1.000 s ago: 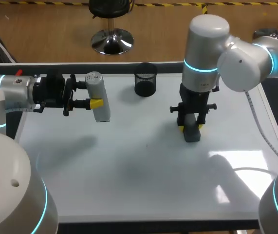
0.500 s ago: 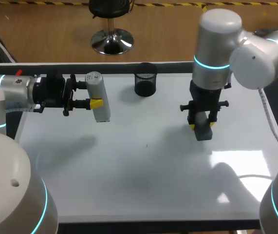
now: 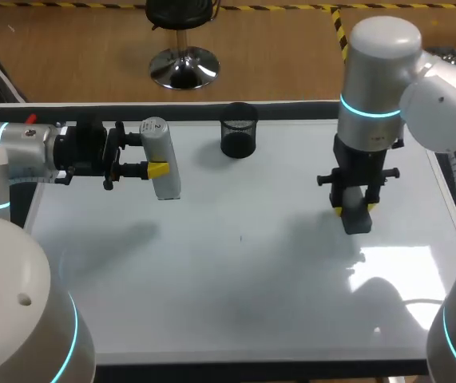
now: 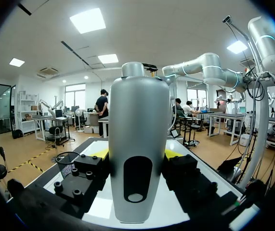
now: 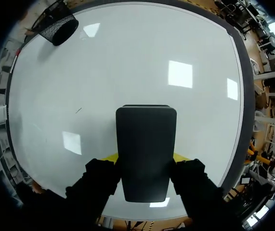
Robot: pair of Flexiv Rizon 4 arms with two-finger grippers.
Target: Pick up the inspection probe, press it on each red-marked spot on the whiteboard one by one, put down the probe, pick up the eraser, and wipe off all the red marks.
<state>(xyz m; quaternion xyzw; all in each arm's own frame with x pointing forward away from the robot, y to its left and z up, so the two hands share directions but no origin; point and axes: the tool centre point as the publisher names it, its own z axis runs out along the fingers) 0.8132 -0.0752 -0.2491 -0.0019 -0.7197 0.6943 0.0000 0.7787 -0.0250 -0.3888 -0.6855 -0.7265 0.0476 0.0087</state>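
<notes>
**Right tool.** The right tool [image 3: 356,211] pointed straight down and pinched the eraser [image 3: 358,219] between its two fingers. In the right wrist view the dark block filled the gap between the fingers, with a yellow tip showing on each side of it. The lower end of the eraser hung a little above the whiteboard [image 3: 235,303].

**Change.** Over the preceding second the right arm carried the eraser sideways across the board, from near the middle toward the right edge. The grip and the upright attitude did not alter. This reads as a move to put the eraser down.

**Left tool.** The left tool [image 3: 152,154] was clamped on the inspection probe [image 3: 162,171], one finger on each side of the silver body. It held the probe upright above the far left part of the board. It had not moved during the same interval, and the probe had not been set down.

**Board condition.** No red mark was visible in either the head view or the right wrist view. A small dark mark [image 3: 241,237] remained near the middle. A black mesh cup [image 3: 239,132] stood at the far edge, well apart from both tools.

**Assessment.** Wiping appeared to be at or near completion. The board should be checked for residue before the eraser is released.
</notes>
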